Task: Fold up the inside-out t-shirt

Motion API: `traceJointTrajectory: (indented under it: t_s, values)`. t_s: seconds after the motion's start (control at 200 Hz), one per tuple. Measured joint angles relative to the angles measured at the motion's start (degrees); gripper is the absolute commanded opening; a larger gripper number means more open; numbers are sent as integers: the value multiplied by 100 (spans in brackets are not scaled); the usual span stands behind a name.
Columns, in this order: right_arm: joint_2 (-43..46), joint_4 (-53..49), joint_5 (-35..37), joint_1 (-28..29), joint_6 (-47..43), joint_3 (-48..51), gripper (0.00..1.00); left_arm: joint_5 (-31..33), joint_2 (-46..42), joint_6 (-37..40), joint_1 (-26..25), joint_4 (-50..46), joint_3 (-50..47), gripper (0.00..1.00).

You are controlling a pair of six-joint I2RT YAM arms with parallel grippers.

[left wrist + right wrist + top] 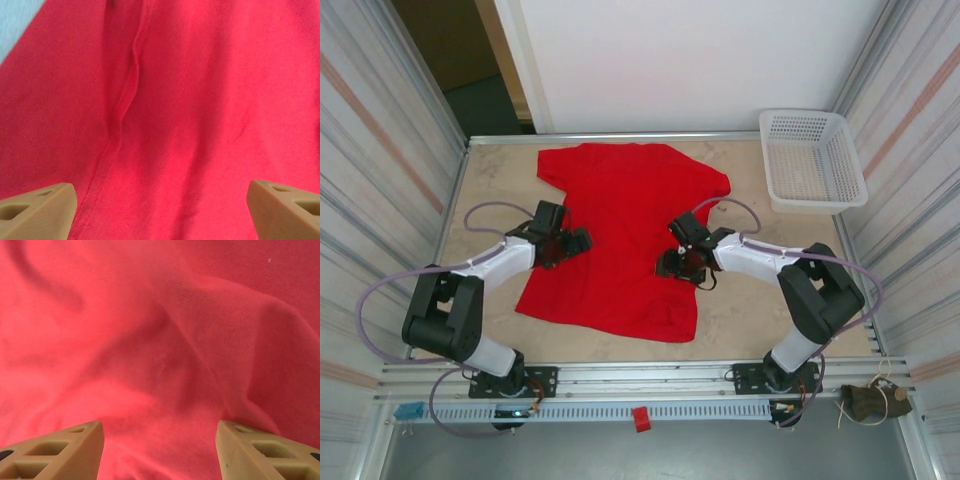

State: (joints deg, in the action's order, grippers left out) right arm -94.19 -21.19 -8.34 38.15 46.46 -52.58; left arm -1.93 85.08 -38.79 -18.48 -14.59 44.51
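The bench is a pale beige, faintly marbled slab framed by metal rails. A bright red t-shirt lies spread across its middle, shoulders and short sleeves toward the far edge, hem toward the near edge and slanting slightly to the right. The cloth lies mostly flat; close up, a raised seam runs along it, and soft wrinkles show on its right part. A white lattice basket sits at the far right corner, well apart from the shirt.
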Motion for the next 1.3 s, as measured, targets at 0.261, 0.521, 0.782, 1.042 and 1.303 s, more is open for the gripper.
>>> traceJointTrajectory:
  t_s: [0.261,0.521,0.782,1.042,1.303]
  values:
    - [-122,129,122,-761,109,31,59,-52,-909,-385,-348,260,-1156,88]
    - [-114,-72,92,-2135,-216,-52,59,227,-1735,-1464,-1871,483,-1788,88]
    - [1497,-675,101,-2000,-262,35,60,791,-1958,-953,-2107,-726,-321,89]
    - [3209,-896,424,-575,1023,1342,64,914,-1655,79,-2109,-962,658,90]
    - [3071,-732,704,151,2179,2164,50,863,-1565,223,-2142,-966,321,90]
